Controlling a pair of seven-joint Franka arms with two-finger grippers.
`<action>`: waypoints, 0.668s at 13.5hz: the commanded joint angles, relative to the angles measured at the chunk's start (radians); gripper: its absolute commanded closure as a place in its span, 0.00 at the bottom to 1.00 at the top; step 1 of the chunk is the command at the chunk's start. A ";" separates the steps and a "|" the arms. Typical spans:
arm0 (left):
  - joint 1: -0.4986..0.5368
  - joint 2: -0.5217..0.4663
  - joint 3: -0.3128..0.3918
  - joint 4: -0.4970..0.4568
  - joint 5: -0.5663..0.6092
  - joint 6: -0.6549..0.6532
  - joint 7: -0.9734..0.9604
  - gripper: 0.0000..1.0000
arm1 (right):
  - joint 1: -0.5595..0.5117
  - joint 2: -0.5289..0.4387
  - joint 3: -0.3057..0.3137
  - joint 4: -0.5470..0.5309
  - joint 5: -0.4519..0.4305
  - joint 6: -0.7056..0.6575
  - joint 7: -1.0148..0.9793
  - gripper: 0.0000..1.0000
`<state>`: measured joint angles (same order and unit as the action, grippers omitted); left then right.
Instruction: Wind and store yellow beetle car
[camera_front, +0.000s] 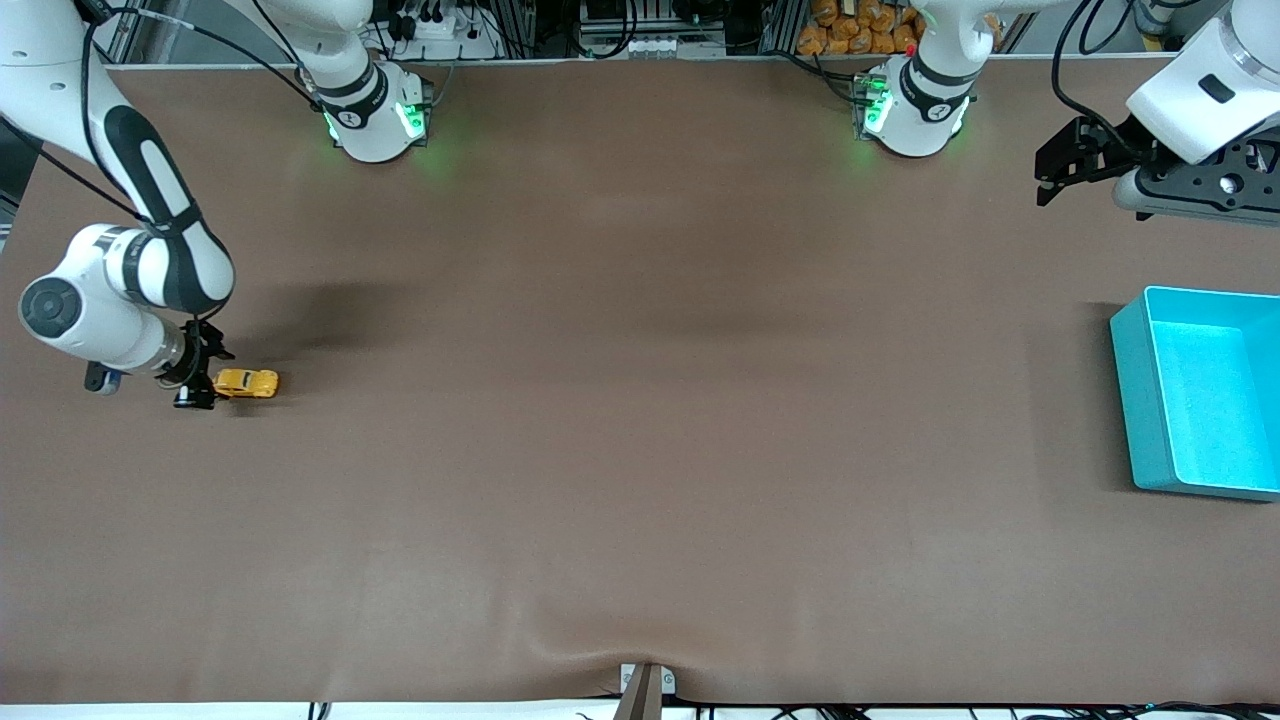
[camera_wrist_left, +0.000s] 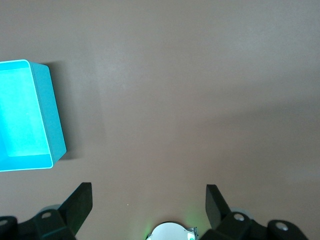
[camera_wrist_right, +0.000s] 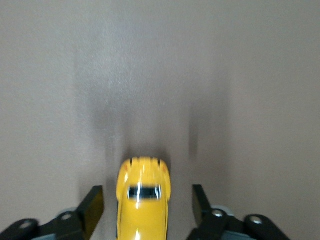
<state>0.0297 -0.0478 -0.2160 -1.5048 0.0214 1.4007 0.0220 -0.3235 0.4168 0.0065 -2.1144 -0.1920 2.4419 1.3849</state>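
Observation:
The yellow beetle car (camera_front: 247, 383) stands on the brown table near the right arm's end. My right gripper (camera_front: 199, 377) is low at the car's end, open. In the right wrist view the car (camera_wrist_right: 143, 197) lies between the two fingers (camera_wrist_right: 92, 206), with a gap on each side. My left gripper (camera_front: 1062, 166) hangs open and empty in the air at the left arm's end of the table, waiting. The left wrist view shows its gripper (camera_wrist_left: 148, 204) wide apart over bare table.
A teal bin (camera_front: 1200, 392) stands at the left arm's end of the table, empty; it also shows in the left wrist view (camera_wrist_left: 27, 115). The two arm bases (camera_front: 375, 110) stand along the table's top edge. A small metal clamp (camera_front: 645, 685) sits at the near edge.

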 joint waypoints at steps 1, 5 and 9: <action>0.003 -0.012 -0.003 0.003 0.022 -0.006 0.019 0.00 | -0.014 -0.055 0.047 0.152 0.011 -0.258 -0.004 0.00; 0.003 -0.012 -0.008 0.003 0.022 -0.005 0.019 0.00 | -0.006 -0.070 0.131 0.367 0.051 -0.575 -0.017 0.00; 0.003 -0.012 -0.003 0.003 0.022 -0.006 0.019 0.00 | 0.009 -0.070 0.176 0.425 0.048 -0.612 -0.099 0.00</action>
<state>0.0291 -0.0478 -0.2172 -1.5041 0.0214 1.4007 0.0220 -0.3143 0.3288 0.1757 -1.7377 -0.1568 1.8669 1.3368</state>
